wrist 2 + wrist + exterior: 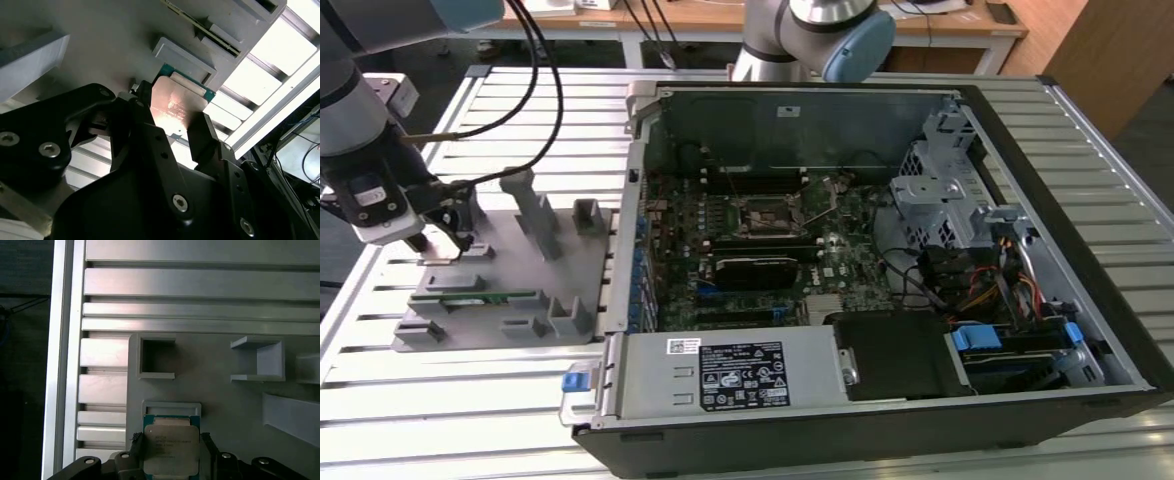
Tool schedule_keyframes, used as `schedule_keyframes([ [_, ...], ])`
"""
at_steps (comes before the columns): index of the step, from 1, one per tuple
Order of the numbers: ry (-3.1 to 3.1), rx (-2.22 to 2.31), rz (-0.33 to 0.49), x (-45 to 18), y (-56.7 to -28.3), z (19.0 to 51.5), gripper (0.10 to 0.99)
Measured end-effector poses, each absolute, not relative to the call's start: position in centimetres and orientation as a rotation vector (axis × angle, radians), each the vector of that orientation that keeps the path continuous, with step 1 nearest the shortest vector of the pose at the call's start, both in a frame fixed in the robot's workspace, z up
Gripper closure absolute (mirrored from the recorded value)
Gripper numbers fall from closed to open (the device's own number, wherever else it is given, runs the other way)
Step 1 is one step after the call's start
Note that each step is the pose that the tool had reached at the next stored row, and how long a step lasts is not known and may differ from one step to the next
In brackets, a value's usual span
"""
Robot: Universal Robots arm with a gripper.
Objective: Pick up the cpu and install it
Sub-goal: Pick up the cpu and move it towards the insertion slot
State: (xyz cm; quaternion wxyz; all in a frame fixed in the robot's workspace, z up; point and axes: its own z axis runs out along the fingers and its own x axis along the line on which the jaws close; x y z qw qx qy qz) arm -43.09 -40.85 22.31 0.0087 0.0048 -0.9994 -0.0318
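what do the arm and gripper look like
The arm is silver-grey tubing with pale blue joint caps, and black cables trail from it. The gripper is matte black, built of angular linked plates dotted with silver screw heads.

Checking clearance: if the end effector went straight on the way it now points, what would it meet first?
The grey fixture plate, close below the end effector and the cpu it holds.
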Motion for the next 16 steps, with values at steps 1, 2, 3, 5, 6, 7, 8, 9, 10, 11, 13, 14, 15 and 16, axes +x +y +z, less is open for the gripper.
schedule_keyframes([
  [1,-3.123,0.015,-0.099,-43.1,-40.8,23.4,0.553],
  [2,-3.123,0.015,-0.099,-43.1,-40.8,23.5,0.553],
  [3,-3.123,0.015,-0.099,-43.1,-40.8,23.6,0.553],
  [5,-3.123,0.015,-0.099,-43.1,-40.8,23.8,0.553],
  [6,-3.123,0.015,-0.099,-43.1,-40.8,23.9,0.553],
  [7,-3.123,0.014,-0.099,-43.1,-40.8,24.0,0.553],
  [8,-3.123,0.014,-0.099,-43.1,-40.8,24.2,0.553],
  [9,-3.123,0.014,-0.099,-43.1,-40.8,24.3,0.553],
  [10,-3.123,0.014,-0.099,-43.1,-40.8,24.4,0.553],
  [11,-3.123,0.014,-0.099,-43.1,-40.8,24.5,0.553],
  [13,-3.123,0.014,-0.099,-43.1,-40.7,24.8,0.553],
  [14,-3.123,0.014,-0.099,-43.1,-40.7,24.9,0.553],
  [15,-3.123,0.014,-0.099,-43.1,-40.7,25.0,0.553],
  [16,-3.123,0.014,-0.099,-43.1,-40.7,25.1,0.553],
])
